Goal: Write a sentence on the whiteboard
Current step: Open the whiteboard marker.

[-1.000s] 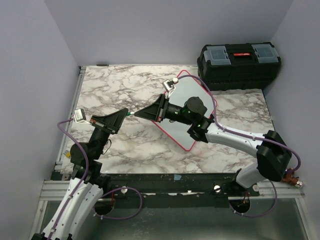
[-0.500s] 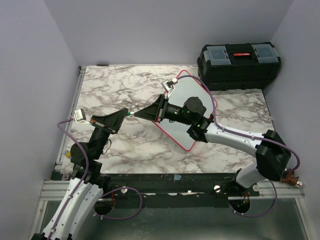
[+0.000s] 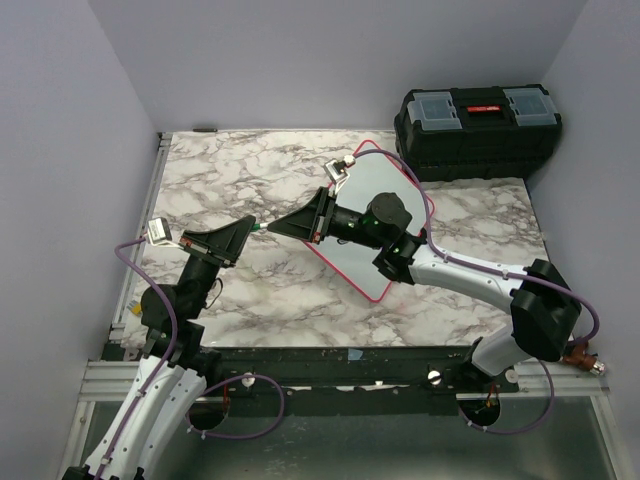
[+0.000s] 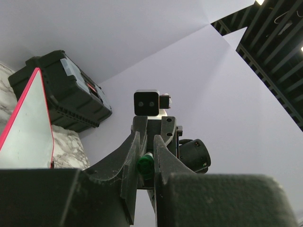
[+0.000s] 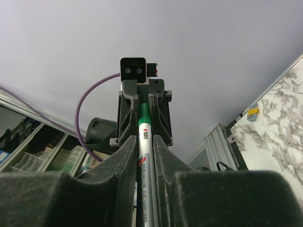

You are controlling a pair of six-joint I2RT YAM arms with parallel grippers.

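We see a green and white marker (image 5: 144, 137) between black fingers (image 5: 125, 156), a whiteboard (image 4: 28, 127) with a red-pink rim, and a grey-swirly white counter (image 3: 230, 170).

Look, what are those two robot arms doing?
Two grippers meet tip to tip above the marble table. The right gripper is shut on a green marker, and the left gripper pinches the marker's green end, perhaps its cap. The whiteboard lies under the right arm; its visible part shows no writing.

Pale lavender walls (image 3: 330, 60) enclose a grey-veined white marble table (image 3: 230, 180), with a black toolbox (image 3: 478, 130) at the upper right, while the wrist views show a dark beamed ceiling (image 4: 270, 42) and shelves of bins (image 5: 33, 156) at lower left.
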